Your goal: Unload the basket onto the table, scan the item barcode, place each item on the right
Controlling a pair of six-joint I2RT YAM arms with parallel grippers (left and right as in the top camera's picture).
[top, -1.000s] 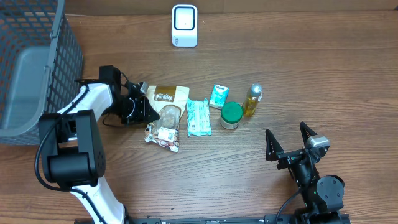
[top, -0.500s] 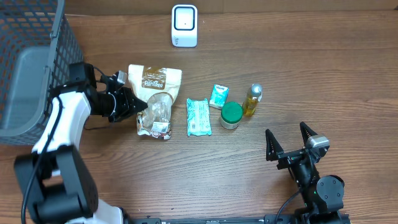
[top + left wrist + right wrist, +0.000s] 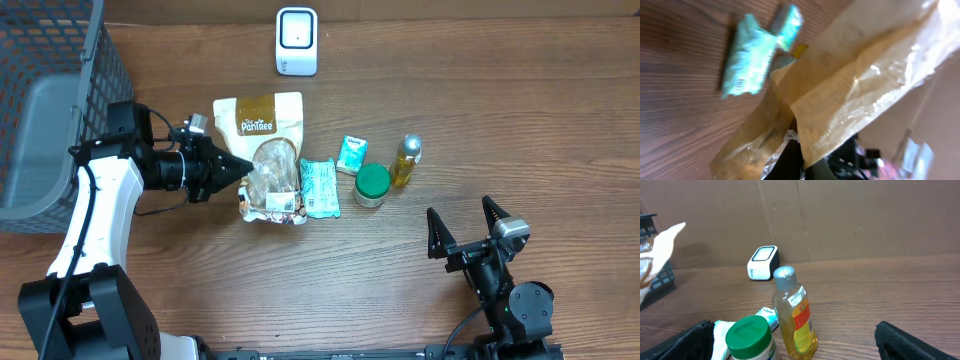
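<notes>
The left hand [image 3: 238, 168] is pinching the tan pouch [image 3: 258, 125] by its left edge, just beside the teal packet [image 3: 320, 188] and short of the white scanner [image 3: 297, 41], so it is probably needing a steady carry, barcode facing the scanner.

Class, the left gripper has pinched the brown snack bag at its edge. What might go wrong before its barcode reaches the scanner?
The left gripper holds the floppy snack bag by one edge, so it may slip or twist. The bag's lower end hangs clear of the teal packet but might swing. The bag is creased, so its barcode may not face the scanner.
</notes>
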